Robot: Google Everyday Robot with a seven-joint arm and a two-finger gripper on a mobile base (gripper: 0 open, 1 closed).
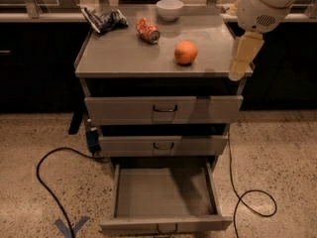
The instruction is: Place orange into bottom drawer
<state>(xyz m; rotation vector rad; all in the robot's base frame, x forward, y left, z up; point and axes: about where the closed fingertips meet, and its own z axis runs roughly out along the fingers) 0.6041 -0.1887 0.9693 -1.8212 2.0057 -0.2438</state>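
Observation:
The orange [185, 52] sits on the grey cabinet top [124, 58], right of centre. The bottom drawer [163, 195] is pulled out wide and its tray holds nothing. My gripper [237, 69] hangs pointing down from the white arm [265, 6] at the cabinet top's right front corner. It is to the right of the orange and apart from it, and holds nothing that I can see.
A crushed orange-red soda can [148, 29], a white bowl [169, 9] and a crumpled dark bag [105, 20] lie on the back of the top. The two upper drawers [163, 109] [161, 145] are nearly shut. Black cables [47, 182] [255, 200] lie on the floor on both sides.

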